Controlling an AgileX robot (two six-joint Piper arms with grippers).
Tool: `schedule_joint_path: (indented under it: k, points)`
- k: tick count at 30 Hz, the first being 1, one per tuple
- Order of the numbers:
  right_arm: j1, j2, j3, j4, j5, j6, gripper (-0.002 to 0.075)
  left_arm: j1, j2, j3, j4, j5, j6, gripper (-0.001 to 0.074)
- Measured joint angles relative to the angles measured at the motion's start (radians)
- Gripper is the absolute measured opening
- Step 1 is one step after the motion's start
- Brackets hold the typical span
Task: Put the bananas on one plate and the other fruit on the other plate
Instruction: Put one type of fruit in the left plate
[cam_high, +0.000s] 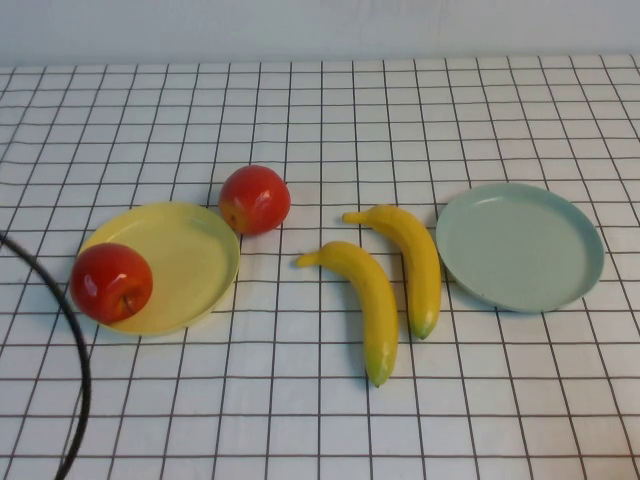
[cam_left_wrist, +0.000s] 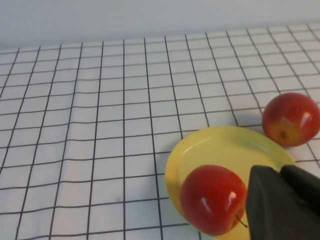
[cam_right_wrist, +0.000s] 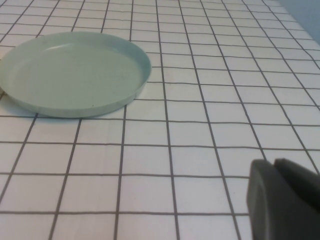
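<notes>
One red apple (cam_high: 111, 282) lies on the front left of the yellow plate (cam_high: 190, 250). The second apple (cam_high: 254, 199) sits on the cloth just behind the plate's right rim. Two bananas (cam_high: 365, 300) (cam_high: 415, 262) lie side by side on the cloth in the middle. The pale blue-green plate (cam_high: 520, 245) is empty at the right. Neither gripper shows in the high view. In the left wrist view my left gripper (cam_left_wrist: 280, 172) is shut and empty, high above the table. In the right wrist view my right gripper (cam_right_wrist: 274, 165) is shut over bare cloth, apart from the blue-green plate (cam_right_wrist: 70, 70).
A white cloth with a black grid (cam_high: 320, 110) covers the table up to a pale back wall. A black cable (cam_high: 70, 340) curves along the front left. The second apple also shows in the left wrist view (cam_left_wrist: 291, 119).
</notes>
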Motion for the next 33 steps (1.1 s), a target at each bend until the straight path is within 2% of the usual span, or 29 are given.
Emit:
schedule_joint_path:
  k: [2, 3, 5, 7, 8, 9, 11, 16, 22, 27, 33]
  points:
    - [0.000, 0.000, 0.000, 0.000, 0.000, 0.000, -0.0015, 0.000, 0.111, -0.057, -0.001, 0.002, 0.025, 0.0058]
    - [0.000, 0.000, 0.000, 0.000, 0.000, 0.000, -0.0015, -0.003, 0.167, -0.084, -0.001, 0.002, 0.028, 0.0108]
    - [0.000, 0.000, 0.000, 0.000, 0.000, 0.000, -0.0015, -0.031, 0.280, -0.132, 0.002, 0.000, 0.027, 0.0244]
    - [0.000, 0.000, 0.000, 0.000, 0.000, 0.000, -0.0015, -0.083, 0.390, -0.181, 0.029, -0.019, -0.005, 0.0442]
    - [0.000, 0.000, 0.000, 0.000, 0.000, 0.000, -0.0015, -0.108, 0.430, -0.199, 0.043, -0.033, -0.029, 0.0515]
    - [0.000, 0.000, 0.000, 0.000, 0.000, 0.000, -0.0015, -0.140, 0.479, -0.222, 0.063, -0.057, -0.056, 0.0578]
    - [0.000, 0.000, 0.000, 0.000, 0.000, 0.000, -0.0015, -0.194, 0.565, -0.278, 0.105, -0.097, -0.084, 0.0645]
    - [0.000, 0.000, 0.000, 0.000, 0.000, 0.000, -0.0015, -0.300, 0.807, -0.478, 0.139, -0.068, -0.098, 0.0668]
    - [0.000, 0.000, 0.000, 0.000, 0.000, 0.000, -0.0015, -0.328, 1.100, -0.710, 0.131, 0.040, -0.098, 0.0668]
    - [0.000, 0.000, 0.000, 0.000, 0.000, 0.000, -0.0015, -0.348, 1.237, -0.804, 0.119, 0.071, -0.043, 0.0668]
    - [0.000, 0.000, 0.000, 0.000, 0.000, 0.000, -0.0015, -0.361, 1.290, -0.840, 0.108, 0.056, -0.006, 0.0668]
